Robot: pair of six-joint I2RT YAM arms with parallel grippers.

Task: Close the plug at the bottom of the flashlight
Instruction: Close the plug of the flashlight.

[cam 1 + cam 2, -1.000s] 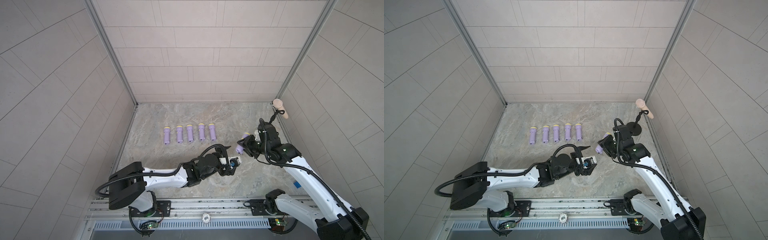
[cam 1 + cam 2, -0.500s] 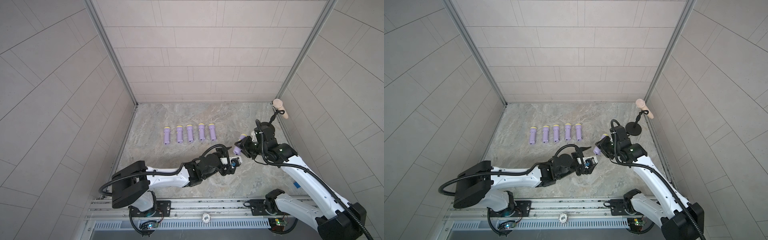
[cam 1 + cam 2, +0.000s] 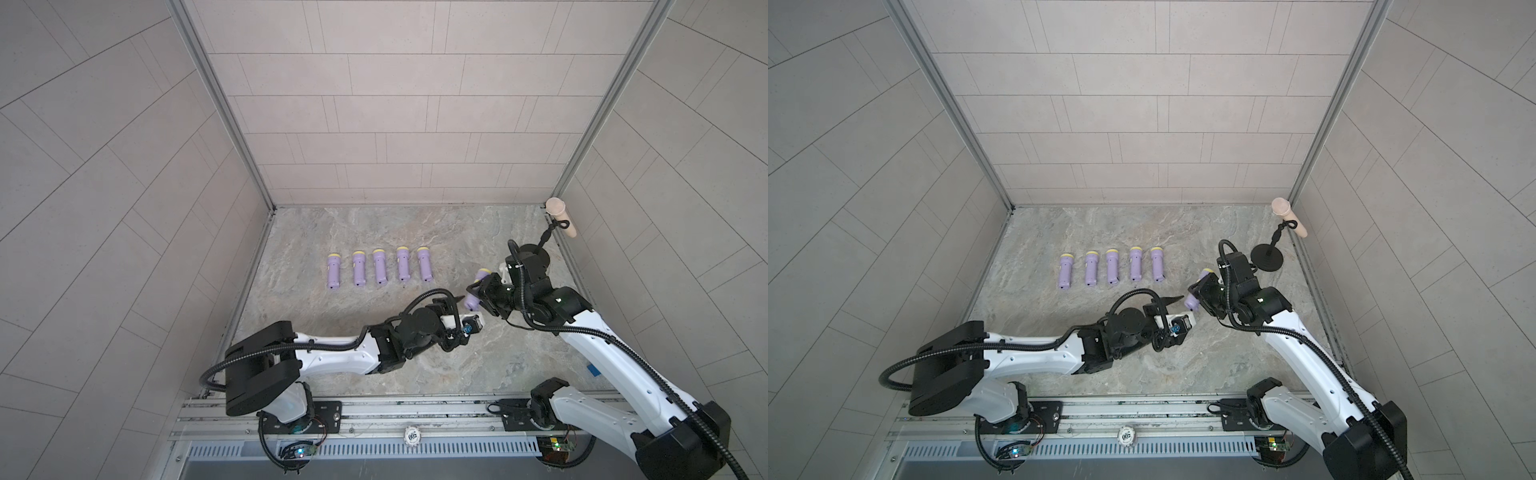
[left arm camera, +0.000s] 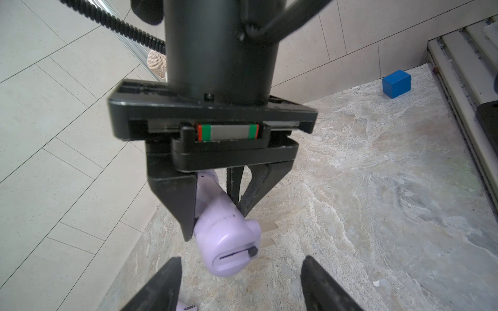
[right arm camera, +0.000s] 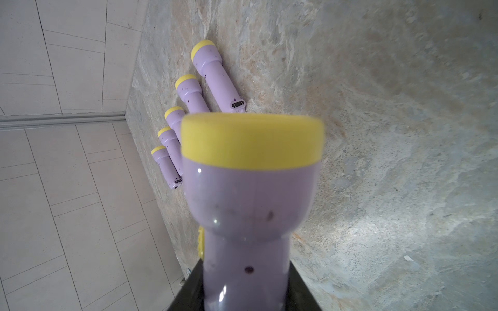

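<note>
- Right gripper (image 4: 215,215): jaws clamped across the barrel of a purple flashlight (image 4: 229,242), which is held clear of the table (image 3: 374,232).
- Left gripper (image 4: 241,259): jaws parted with a clear gap, and nothing in them. Its fingertips (image 4: 175,265) stand either side of the flashlight's tail without touching it.
- Flashlight sits right of centre, nearer than the row of five spare flashlights (image 3: 380,272) lying side by side on the table. Yellow head points up and far, tail down and towards the left gripper.
- Plug (image 4: 267,228): two thin metal prongs stick out sideways from the tail end. A recess with a small black pivot shows in the end face beside them. It looks unfolded, so the job reads as not yet done.
- Handling, as a judgement: hard moulded plastic shell, probably light and stiff. The surface is smooth and glossy, so it could twist in a two-finger grip if pushed off-axis.
- Prongs look thin and could bend, and the hinge is likely the weak spot.
- Best hold is mid-barrel, where the right gripper already has it, which leaves the tail free.
- Next move likely calls for one left finger pressed on the flat of the prongs near their tips, swinging them towards the recess.
- Blue block (image 4: 396,84) sits well off to the right and plays no part.
</note>
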